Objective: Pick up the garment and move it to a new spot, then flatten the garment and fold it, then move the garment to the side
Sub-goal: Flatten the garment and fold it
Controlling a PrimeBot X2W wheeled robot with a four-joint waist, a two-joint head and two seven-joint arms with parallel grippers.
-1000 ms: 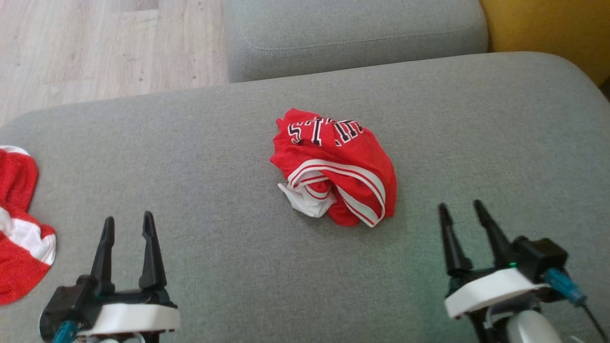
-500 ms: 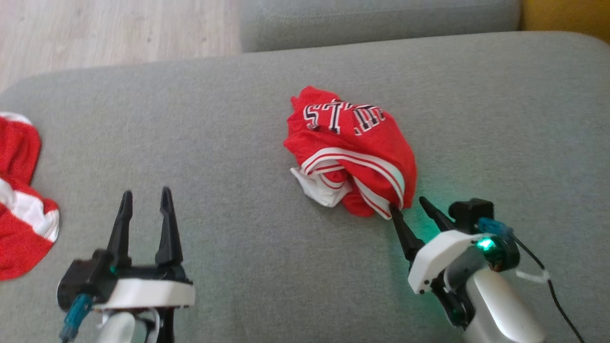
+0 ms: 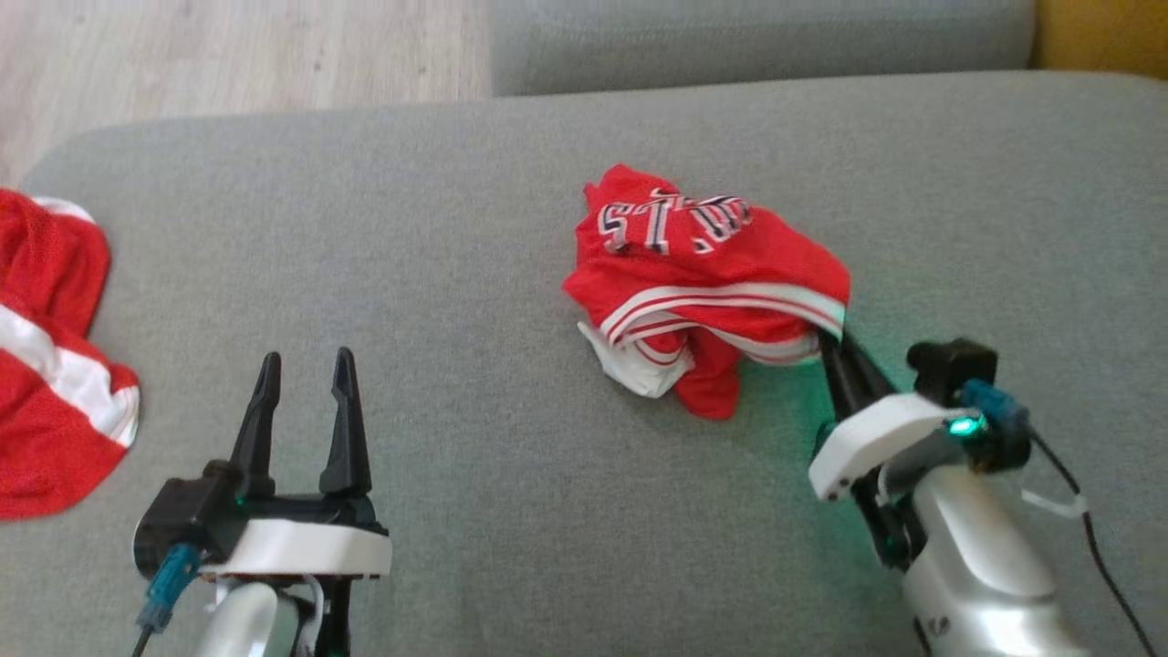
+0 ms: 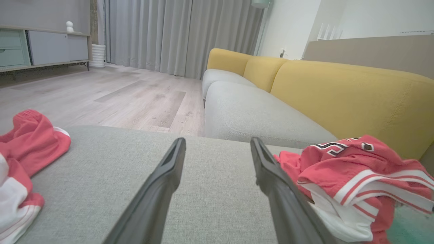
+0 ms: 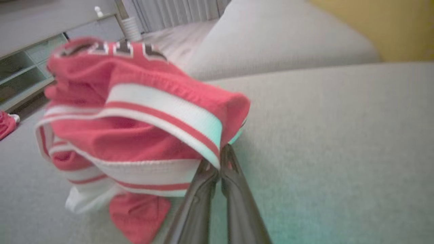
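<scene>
right tool is pinching closed on striped hem of garment, readying the lift | left tool is hovering wide open, empty

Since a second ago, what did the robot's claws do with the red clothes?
The right claw reached forward to the red garment, shut on its edge and tugged that edge out to the right. The left claw stayed open, holding nothing, and the other red garment stayed put at the left of the grey cushion.
</scene>
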